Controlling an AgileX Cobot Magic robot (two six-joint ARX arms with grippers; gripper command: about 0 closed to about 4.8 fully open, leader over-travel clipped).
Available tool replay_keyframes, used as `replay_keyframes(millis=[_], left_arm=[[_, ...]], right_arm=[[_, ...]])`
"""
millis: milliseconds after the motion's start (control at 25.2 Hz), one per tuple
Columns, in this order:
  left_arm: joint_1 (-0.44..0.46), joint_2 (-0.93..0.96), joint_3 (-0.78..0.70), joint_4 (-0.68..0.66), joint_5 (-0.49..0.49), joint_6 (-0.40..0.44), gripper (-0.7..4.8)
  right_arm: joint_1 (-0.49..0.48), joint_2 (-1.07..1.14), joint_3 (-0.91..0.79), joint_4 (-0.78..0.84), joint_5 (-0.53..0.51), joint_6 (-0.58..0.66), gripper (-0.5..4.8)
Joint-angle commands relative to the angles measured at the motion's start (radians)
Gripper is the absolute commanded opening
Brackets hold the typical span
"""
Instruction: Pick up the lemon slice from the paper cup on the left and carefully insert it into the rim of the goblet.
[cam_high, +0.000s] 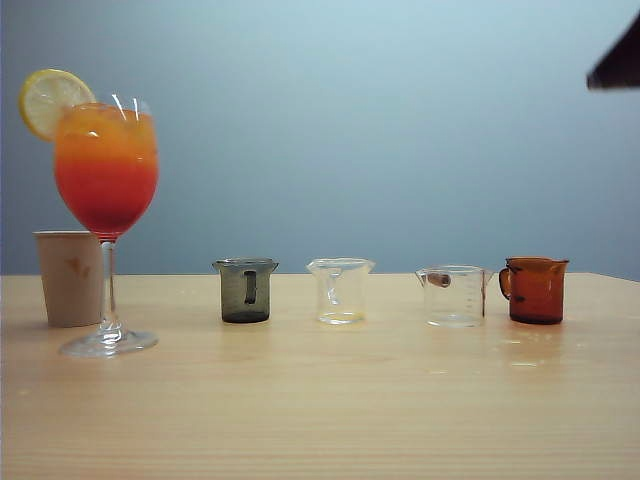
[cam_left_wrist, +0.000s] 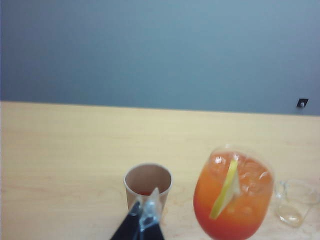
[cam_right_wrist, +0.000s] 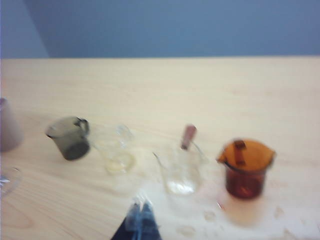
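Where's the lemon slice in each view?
Exterior view: lemon slice upper left, perched on the goblet rim.
Left wrist view: slice edge-on across the goblet's mouth, lower right.
Right wrist view: not in it.
Shared landmark: the paper cup beside the goblet.

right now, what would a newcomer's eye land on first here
The goblet of orange-to-red drink at far left, with the lemon slice on its rim, in front of the paper cup. Next, four small beakers in a row to its right. Both grippers, left and right, look shut.
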Motion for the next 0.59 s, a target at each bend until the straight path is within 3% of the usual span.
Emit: replay_keyframes(millis=[40, 356, 515, 594], left_arm=[[0.001, -0.013, -0.058, 0.061, -0.003, -0.003, -0.05], [0.001, -0.018, -0.237, 0.171, -0.034, -0.021, -0.05], [0.001, -0.017, -0.318, 0.243, -0.04, -0.021, -0.06], [0.001, -0.017, -0.377, 0.316, -0.041, -0.021, -0.05]], right_arm=[[-0.014, -0.001, -0.028, 0.018, 0.001, 0.014, -0.04], [-0.06, 0.0, -0.102, 0.005, 0.0, 0.016, -0.03], [-0.059, 0.0, -0.104, -0.035, 0.031, 0.012, 0.53], [-0.059, 0.0, -0.104, -0.058, 0.03, 0.012, 0.53]])
